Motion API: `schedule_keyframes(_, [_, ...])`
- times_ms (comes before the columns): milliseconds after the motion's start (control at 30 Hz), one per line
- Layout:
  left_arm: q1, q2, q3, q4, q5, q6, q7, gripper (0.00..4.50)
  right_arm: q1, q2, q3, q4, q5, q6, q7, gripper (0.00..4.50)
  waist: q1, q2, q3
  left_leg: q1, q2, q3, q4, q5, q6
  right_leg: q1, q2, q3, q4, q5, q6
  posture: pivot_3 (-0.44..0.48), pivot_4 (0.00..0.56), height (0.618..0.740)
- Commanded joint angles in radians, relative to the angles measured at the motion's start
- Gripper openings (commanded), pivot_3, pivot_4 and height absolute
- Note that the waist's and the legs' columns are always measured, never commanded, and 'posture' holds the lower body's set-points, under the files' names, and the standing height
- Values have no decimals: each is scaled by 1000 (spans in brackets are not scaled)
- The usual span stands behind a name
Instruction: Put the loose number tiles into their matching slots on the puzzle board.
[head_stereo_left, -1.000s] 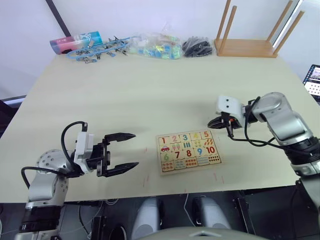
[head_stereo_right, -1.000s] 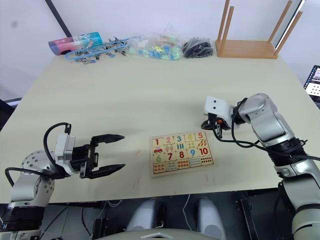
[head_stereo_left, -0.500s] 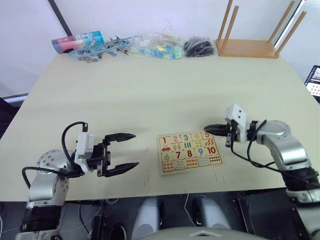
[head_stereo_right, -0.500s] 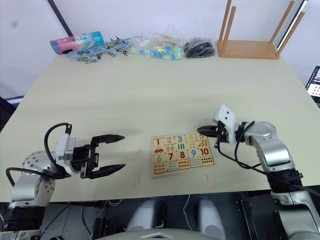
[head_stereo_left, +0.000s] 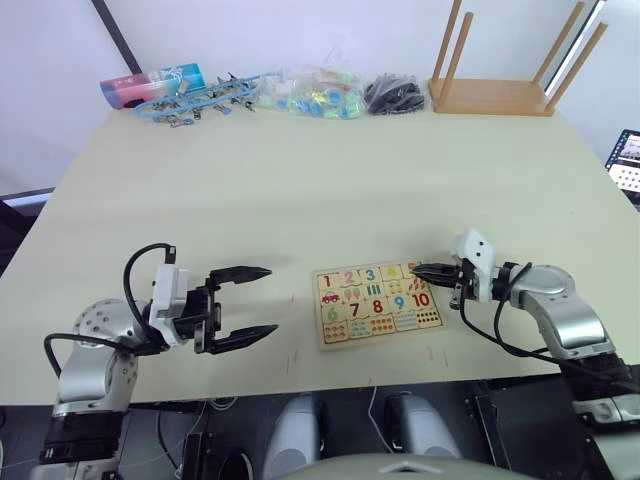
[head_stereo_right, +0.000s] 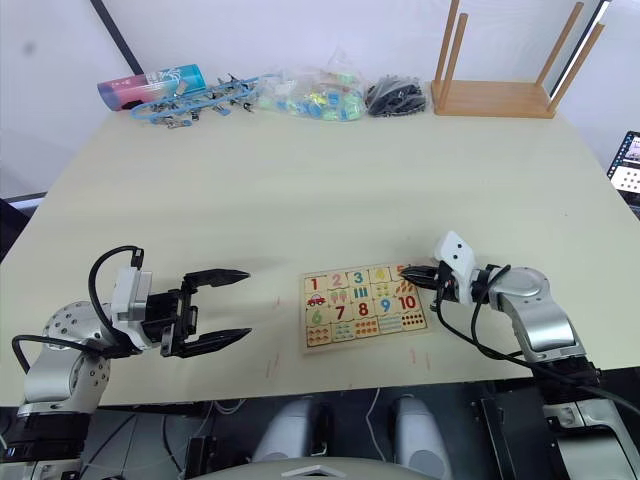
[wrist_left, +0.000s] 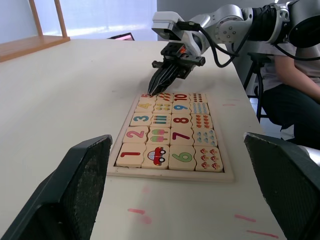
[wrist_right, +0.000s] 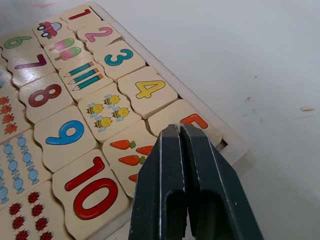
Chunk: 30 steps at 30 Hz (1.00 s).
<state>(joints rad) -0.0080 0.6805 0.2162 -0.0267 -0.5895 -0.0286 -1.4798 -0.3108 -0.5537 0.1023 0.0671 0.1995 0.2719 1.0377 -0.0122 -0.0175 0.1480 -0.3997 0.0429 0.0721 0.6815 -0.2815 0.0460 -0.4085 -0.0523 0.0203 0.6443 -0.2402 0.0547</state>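
Board (head_stereo_left: 378, 303) flat near the front edge of the counter (head_stereo_left: 300, 190), about midway along it. Tiles 1 (wrist_right: 82, 14), 2 (wrist_right: 100, 34), 3 (wrist_right: 117, 56) and 4 (wrist_right: 146, 89) seated in the top row of slots; no loose tile elsewhere on the counter. Tile 5 (wrist_right: 192, 121) in the last slot at the board's far right corner, with the right tool (wrist_right: 179, 131) closed tip to tip, gripping nothing, resting on or just over it; contact hard to confirm. Step in hand, by the look of it: pressing the 5 flush, the last placement. Next move likely a gentle downward push or nudge, then a straight lift clear without dragging the tile out. Left tool (head_stereo_left: 253, 303) wide open and empty, hovering near the front edge, left of the board.
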Motion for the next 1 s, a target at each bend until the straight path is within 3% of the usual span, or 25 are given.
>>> schedule_keyframes(33, [5, 10, 6, -13, -6, -6, 3, 4500, 14, -12, 32, 32, -40, -2, -19, 82, 0, -1, 0, 0, 0, 0, 0, 0, 0, 0, 0, 0, 0, 0, 0, 0, 150, 737])
schedule_keyframes(300, [50, 5, 32, -30, -12, 27, 73, 4500, 39, 2, -72, -61, 60, -10, -63, 82, 2, -1, -1, 0, 2, 0, 0, 0, 0, 0, 0, 0, 0, 0, 0, 0, 150, 737])
schedule_keyframes(600, [138, -20, 84, -25, 10, 47, 231, 4500, 232, -42, -248, -192, 139, -55, -114, 82, 4, -1, 0, 0, 2, 0, 0, 0, 0, 0, -1, 0, 0, 0, 0, 0, 150, 737])
schedule_keyframes(667, [161, -19, 94, -31, 12, 49, 254, 4500, 286, -45, -283, -216, 148, -64, -133, 597, 4, -1, 0, 0, 2, 0, 0, 0, 0, 0, -1, 0, 0, 0, 0, 0, 150, 737])
schedule_keyframes(733, [182, -16, 105, -38, 19, 60, 292, 4500, 351, -36, -336, -236, 160, -113, -141, 1421, 3, -1, 0, 0, 2, 0, 0, 0, 0, 0, -1, 0, 0, 0, 0, 0, 150, 737])
schedule_keyframes(767, [191, -13, 109, -40, 28, 62, 310, 4500, 380, -32, -357, -245, 166, -133, -145, 2083, 4, -1, 0, 0, 2, 0, 0, 0, 0, 0, -1, 0, 0, 0, 0, 0, 150, 737])
schedule_keyframes(833, [202, -9, 112, -49, 50, 69, 350, 4500, 446, -23, -405, -269, 197, -155, -144, 3000, 3, -1, 0, 0, 2, 0, 0, 0, 0, 0, -1, 0, 0, 0, 0, 0, 150, 737])
schedule_keyframes(867, [204, -6, 113, -52, 68, 73, 374, 4500, 482, -19, -428, -283, 212, -160, -143, 3175, 7, -1, 0, 0, 2, 0, 0, 0, 0, 0, -1, 0, 0, 0, 0, 0, 150, 737])
schedule_keyframes(933, [212, -7, 118, -64, 83, 78, 409, 4500, 551, -5, -473, -307, 240, -173, -150, 4212, 9, -1, 0, 1, 2, -1, 0, 0, 0, 1, -1, 0, 0, 0, 0, 0, 150, 737])
schedule_keyframes(1000, [224, -7, 124, -82, 93, 87, 441, 4500, 605, 9, -509, -319, 265, -189, -153, 4431, 9, -1, 0, 1, 2, 0, 0, 0, 0, 1, -1, 0, 0, -1, -1, 0, 150, 737])
